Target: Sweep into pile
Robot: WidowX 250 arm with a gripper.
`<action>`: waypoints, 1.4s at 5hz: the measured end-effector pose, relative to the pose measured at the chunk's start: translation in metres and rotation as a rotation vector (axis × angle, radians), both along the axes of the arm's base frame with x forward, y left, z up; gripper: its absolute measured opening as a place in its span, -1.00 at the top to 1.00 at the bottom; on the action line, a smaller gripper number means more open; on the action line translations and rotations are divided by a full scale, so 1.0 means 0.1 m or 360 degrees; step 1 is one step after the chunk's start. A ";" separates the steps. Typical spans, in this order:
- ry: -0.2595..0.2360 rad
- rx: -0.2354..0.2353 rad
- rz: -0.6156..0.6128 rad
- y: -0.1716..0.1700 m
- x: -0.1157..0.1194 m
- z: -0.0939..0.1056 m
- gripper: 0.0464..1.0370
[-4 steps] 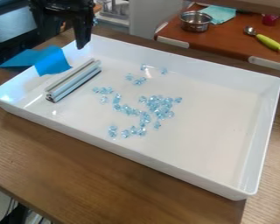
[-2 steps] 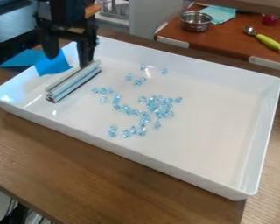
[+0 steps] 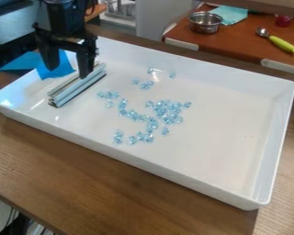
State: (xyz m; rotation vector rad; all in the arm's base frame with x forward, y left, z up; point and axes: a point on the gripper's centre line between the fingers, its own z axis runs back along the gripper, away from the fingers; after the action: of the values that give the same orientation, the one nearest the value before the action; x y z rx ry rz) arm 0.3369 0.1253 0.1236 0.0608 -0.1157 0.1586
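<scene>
Your pincer: fingers spread, above view-L end of white tray | metal bar, qty 1: in tray, just under your pincer, contact unclear | lt-blue beads, loose clusters + strays: tray floor, view-R of your pincer, most nearer cam | blue sheet, qty 1: behind your pincer, over rim

Hand above metal bar near tray's left edge, fingers apart. Pale-blue beads scattered mid-tray, few strays toward far edge. Blue sheet over left rim. Tray sits on wood table.
</scene>
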 end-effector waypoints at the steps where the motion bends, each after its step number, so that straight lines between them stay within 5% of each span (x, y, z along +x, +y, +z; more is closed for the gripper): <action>1: -0.0018 0.0010 -0.0015 0.08 0.03 -0.07 -0.92; 5: -0.0082 -0.0127 0.0016 0.14 0.04 -0.25 -0.86; 7: -0.0048 -0.0073 0.0003 0.03 0.01 -0.39 0.27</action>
State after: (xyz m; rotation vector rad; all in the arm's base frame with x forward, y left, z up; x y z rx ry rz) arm 0.3379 0.1284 0.0849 0.0128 -0.1424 0.1640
